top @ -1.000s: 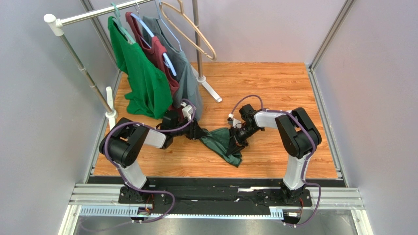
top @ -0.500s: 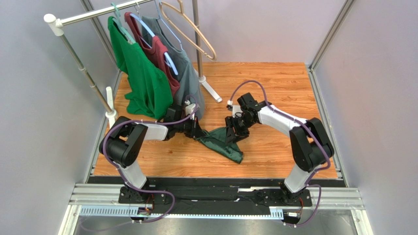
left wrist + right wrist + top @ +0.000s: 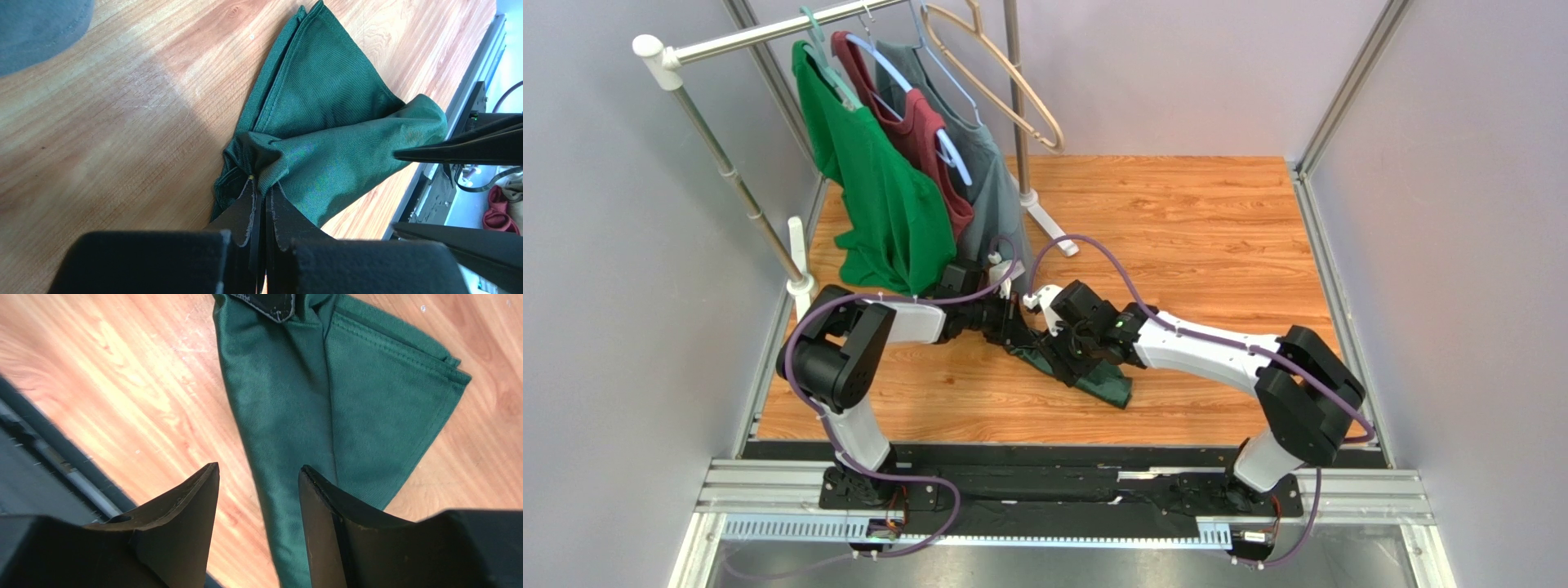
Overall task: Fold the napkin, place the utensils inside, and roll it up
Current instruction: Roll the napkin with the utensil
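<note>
Your left gripper (image 3: pixel 262 187) pinches a bunched fold of the napkin (image 3: pixel 325 104). Your right gripper (image 3: pixel 258 474) is spread, cloth showing between its fingers.

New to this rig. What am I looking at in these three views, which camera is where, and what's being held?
Two robot arms, each ending in a two-finger gripper, are bolted at the near edge of a wooden table. The wide picture comes from a fixed camera above and behind them, with the left arm on the left and the right arm on the right. The other two pictures come from wrist cameras, so each shows its own black fingers at the bottom. On the table lies a dark green napkin, folded over. The left gripper is shut on a bunched part of it. The right gripper is open over the cloth and holds nothing. At the far left is a clothes rack with shirts. No fork shows.
</note>
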`<state>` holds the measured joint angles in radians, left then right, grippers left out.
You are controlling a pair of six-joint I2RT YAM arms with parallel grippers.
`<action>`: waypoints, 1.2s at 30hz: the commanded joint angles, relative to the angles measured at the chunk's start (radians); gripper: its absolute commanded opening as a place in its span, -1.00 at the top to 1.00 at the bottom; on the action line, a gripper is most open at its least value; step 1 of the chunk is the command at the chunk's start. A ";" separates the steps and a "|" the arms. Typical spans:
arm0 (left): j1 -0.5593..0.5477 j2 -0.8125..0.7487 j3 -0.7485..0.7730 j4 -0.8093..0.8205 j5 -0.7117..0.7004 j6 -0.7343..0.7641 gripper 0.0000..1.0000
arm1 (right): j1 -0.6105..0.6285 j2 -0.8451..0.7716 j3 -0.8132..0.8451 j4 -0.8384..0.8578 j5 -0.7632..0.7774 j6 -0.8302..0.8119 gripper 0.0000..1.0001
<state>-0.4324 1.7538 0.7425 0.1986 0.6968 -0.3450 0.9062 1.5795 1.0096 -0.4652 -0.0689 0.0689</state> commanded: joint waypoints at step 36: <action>0.003 -0.324 -0.060 -0.137 -0.358 -0.083 -0.57 | 0.004 0.209 0.023 -0.121 -0.162 -0.006 0.85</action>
<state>-0.4255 1.4857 0.7158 0.0658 0.4362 -0.3965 0.9081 1.7565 1.0729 -0.4671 -0.0860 0.0513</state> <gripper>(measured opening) 0.785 0.155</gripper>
